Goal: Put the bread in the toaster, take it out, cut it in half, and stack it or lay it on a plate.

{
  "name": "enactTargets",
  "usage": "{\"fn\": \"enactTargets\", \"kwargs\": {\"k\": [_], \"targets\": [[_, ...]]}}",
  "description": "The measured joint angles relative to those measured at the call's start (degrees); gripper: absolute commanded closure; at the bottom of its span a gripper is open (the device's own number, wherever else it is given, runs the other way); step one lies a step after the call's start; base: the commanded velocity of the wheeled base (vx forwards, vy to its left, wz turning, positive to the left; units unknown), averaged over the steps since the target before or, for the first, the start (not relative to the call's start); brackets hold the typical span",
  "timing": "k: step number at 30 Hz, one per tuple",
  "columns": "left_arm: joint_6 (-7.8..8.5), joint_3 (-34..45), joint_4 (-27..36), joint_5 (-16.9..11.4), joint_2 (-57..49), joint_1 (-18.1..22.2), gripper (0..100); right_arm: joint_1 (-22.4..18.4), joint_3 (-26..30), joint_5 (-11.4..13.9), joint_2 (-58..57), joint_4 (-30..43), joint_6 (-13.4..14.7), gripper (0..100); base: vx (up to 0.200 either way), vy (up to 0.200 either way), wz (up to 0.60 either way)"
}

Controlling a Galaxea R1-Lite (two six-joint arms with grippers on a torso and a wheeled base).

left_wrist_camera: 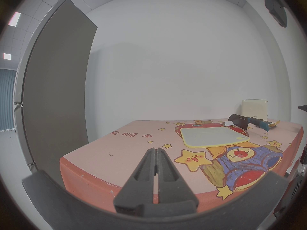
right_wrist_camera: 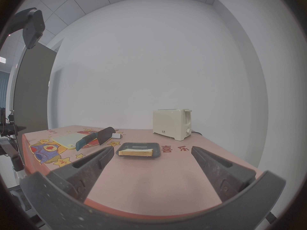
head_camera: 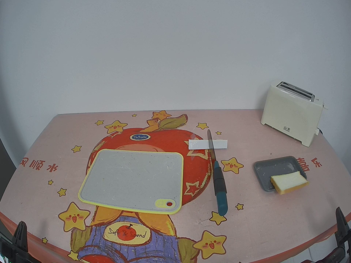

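The grey plate [head_camera: 264, 167] on the right holds the bread [head_camera: 289, 182], which overhangs the plate's near rim. The toaster [head_camera: 292, 112] stands far right, its slots' insides hard to make out. The left gripper's [left_wrist_camera: 156, 151] fingers press together; the right gripper's [right_wrist_camera: 152, 150] spread wide.

Round-edged table [head_camera: 278, 216], pink cartoon cloth with apple and star print. Knife [head_camera: 218, 176] near centre, teal-and-black handle toward the near edge, blade on its edge pointing to the far edge. Blade crosses a small white strip [head_camera: 199, 144] lying flat. Grey cutting board [head_camera: 131, 179] with yellow rim just left of the knife. Dark grey plate [head_camera: 278, 165] right of the handle, apart. Cream toaster [head_camera: 291, 113] far right beyond the blade tip, well apart.
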Motion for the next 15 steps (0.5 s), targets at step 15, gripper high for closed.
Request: {"fn": "enactTargets", "kwargs": {"k": [15], "targets": [[-0.04,0.00,0.00,0.00,0.00,0.00,100,1.27,-2.13,0.68,8.44,-0.02,14.59,0,0.000,0.000,0.00]]}}
